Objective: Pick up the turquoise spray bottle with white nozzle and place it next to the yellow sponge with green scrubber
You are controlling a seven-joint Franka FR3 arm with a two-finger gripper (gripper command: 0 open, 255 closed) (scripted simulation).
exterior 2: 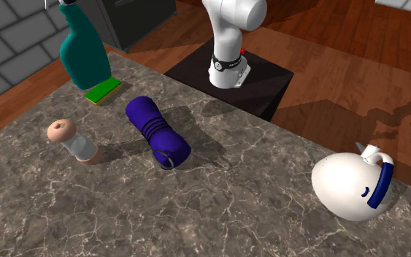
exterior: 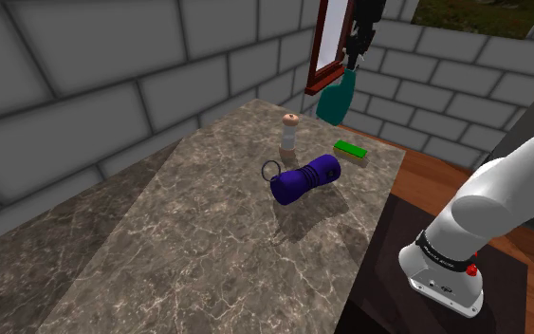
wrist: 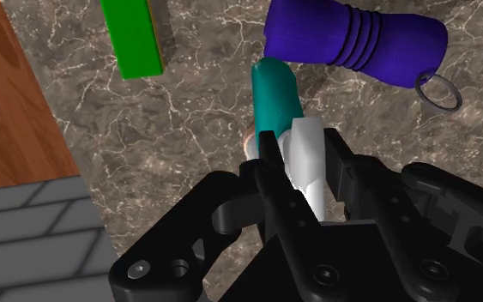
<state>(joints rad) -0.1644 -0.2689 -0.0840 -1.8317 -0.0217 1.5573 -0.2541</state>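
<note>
**Hidden or cut off.** The claw [wrist: 304, 163] is pinched on the white nozzle [wrist: 306, 137] of the turquoise spray bottle [exterior 2: 85, 55]. The bottle hangs upright beneath the claw. In the second exterior view the picture's top edge cuts off the bottle's neck. That view places the bottle's base just behind the sponge [exterior 2: 103, 90], but whether the base touches the surface [exterior: 208, 256] cannot be made out. In the shoulder view the bottle sits high against the wall [exterior: 84, 76], below a red-brown frame [exterior: 331, 43] that is itself cropped. In the wrist view the bottle covers most of the small shaker [exterior 2: 72, 140].

**Materials and shapes.**
- The surface is grey-brown veined stone.
- The sponge is a flat slab, green on top with a yellow edge.
- The purple cylinder [exterior: 304, 180] lies on its side. It is ribbed around its middle and carries a thin ring [wrist: 439, 90].
- The shaker has a pale body and a round tan cap.

**Differences between views.**
- The second exterior view adds a rounded white jug [exterior 2: 350, 186] with a blue handle, well apart from the rest. It also shows the dark stand [exterior 2: 262, 84] on the wooden floor [exterior 2: 328, 58].
- The shoulder view shows the arm [exterior: 487, 213] at lower right.
</note>
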